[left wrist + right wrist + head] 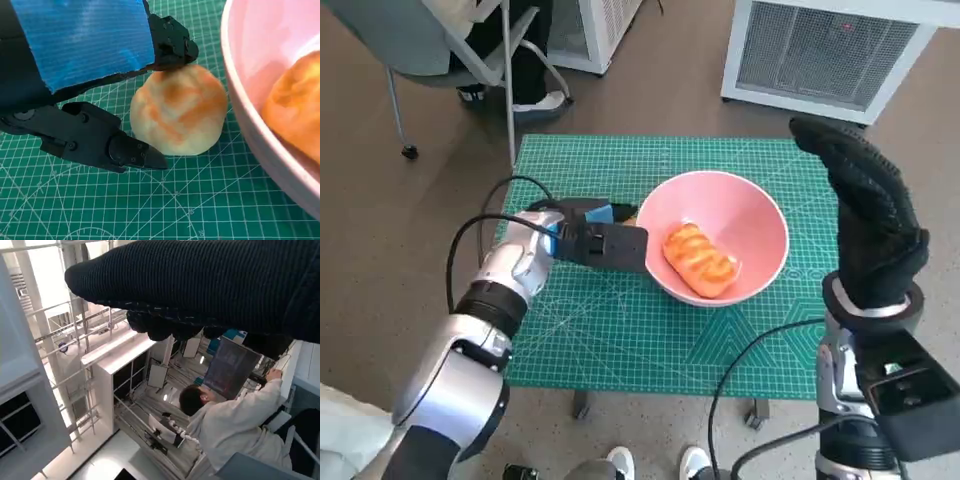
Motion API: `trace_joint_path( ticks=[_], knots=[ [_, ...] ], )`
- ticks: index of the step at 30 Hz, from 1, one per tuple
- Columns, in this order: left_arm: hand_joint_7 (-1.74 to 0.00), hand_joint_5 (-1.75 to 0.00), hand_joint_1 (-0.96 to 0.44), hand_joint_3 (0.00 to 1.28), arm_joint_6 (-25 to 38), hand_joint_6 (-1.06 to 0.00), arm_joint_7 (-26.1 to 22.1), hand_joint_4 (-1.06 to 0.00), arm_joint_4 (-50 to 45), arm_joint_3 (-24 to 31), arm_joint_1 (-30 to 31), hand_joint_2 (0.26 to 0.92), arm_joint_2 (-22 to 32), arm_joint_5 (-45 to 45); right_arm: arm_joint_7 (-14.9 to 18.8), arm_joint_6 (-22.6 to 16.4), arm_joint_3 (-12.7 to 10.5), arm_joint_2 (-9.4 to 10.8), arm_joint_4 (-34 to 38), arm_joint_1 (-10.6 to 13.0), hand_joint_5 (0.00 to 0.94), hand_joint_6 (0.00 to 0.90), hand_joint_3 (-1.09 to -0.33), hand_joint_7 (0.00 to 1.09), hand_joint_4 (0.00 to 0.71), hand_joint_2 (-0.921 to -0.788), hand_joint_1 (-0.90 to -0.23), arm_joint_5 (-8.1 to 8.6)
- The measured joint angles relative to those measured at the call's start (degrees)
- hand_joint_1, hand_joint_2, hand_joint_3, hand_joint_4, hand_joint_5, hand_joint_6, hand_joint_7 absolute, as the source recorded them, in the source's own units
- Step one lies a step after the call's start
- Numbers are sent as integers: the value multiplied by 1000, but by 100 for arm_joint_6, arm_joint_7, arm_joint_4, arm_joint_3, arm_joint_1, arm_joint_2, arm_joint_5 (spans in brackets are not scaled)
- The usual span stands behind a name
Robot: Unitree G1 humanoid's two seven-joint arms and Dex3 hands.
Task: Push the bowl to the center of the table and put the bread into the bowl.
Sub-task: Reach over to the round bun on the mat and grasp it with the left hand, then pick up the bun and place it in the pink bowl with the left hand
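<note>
A pink bowl (pixel 730 205) stands near the middle of the green mat with a long golden bread (pixel 700 260) lying in it. Against the bowl's left rim, my left hand (pixel 595 240) lies low on the mat. In the left wrist view its black fingers (pixel 170 45) are spread open beside a round bread roll (pixel 180 112). The roll sits on the mat just outside the bowl's wall (pixel 250 75), and the bread inside (pixel 295 105) shows beyond it. My right hand (pixel 870 215) is raised upright off the bowl's right side, holding nothing; its glove (pixel 200 285) shows in the right wrist view.
The green cutting mat (pixel 620 330) covers the small table. White vented units (pixel 830 50) stand behind it. A chair and a person's legs (pixel 520 60) are at the back left, and feet (pixel 650 465) show at the front edge. A person (pixel 225 425) appears in the right wrist view.
</note>
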Motion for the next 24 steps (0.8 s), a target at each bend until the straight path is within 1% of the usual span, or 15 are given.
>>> trace_joint_path(
  ticks=[6,9,10,11,12,13,14,15,16,17,18,19,20,24],
  knots=[
    [-1,-7,-451,10,79,-190,162,-108,152,-43,-10,919,-131,51,-15,1,-1,1,-12,3,0,15,-730,687,303,-921,-542,-34],
    [-18,-22,-394,8,96,-227,266,-147,224,-46,-12,917,-203,49,-30,1,1,5,-18,4,0,16,-731,686,302,-921,-539,-52],
    [-25,-25,-365,7,107,-250,322,-177,264,-40,-12,917,-228,44,-36,2,2,8,-24,4,0,16,-732,686,302,-921,-537,-53],
    [-46,-89,-306,10,118,-304,380,-328,296,-30,-11,913,-255,39,-38,3,2,11,-32,5,0,16,-732,686,302,-921,-537,-55],
    [-49,-108,-285,9,121,-326,438,-384,320,-19,-10,913,-279,31,-39,4,2,13,-38,6,0,16,-733,686,302,-921,-536,-56],
    [-77,-674,-203,20,120,-435,496,-421,335,-2,-7,906,-301,19,-40,4,2,15,-43,7,0,15,-733,685,301,-921,-536,-59],
    [-95,-1060,-150,26,112,-506,581,-432,338,16,3,903,-320,-2,-40,5,3,17,-48,7,0,15,-733,685,301,-921,-536,-62],
    [-118,-1197,-119,27,94,-561,658,-447,339,30,14,905,-334,-15,-40,5,4,20,-53,7,0,15,-733,685,301,-921,-536,-64],
    [-154,-1395,-74,29,44,-641,777,-472,338,39,30,906,-343,-19,-40,8,5,25,-57,7,0,15,-733,685,301,-921,-536,-69],
    [-570,-1521,-176,71,-8,-626,896,-489,335,46,43,912,-343,-20,-40,10,6,29,-62,7,0,15,-733,684,301,-921,-536,-73],
    [-725,-1566,-212,91,-59,-614,994,-495,333,50,53,913,-339,-19,-40,12,7,31,-66,7,0,15,-733,684,301,-921,-536,-76],
    [-809,-1570,-134,137,-120,-630,1090,-487,330,52,62,906,-331,-19,-40,17,6,32,-73,7,0,15,-733,684,301,-921,-536,-80],
    [-862,-1572,-84,167,-184,-641,1169,-482,329,52,73,902,-320,-18,-40,24,6,32,-80,7,0,15,-733,684,301,-921,-536,-80],
    [-987,-1472,-21,145,-354,-626,1361,-544,327,60,121,916,-256,-18,-40,49,5,33,-107,12,0,16,-732,683,301,-921,-537,-85]
  ],
)
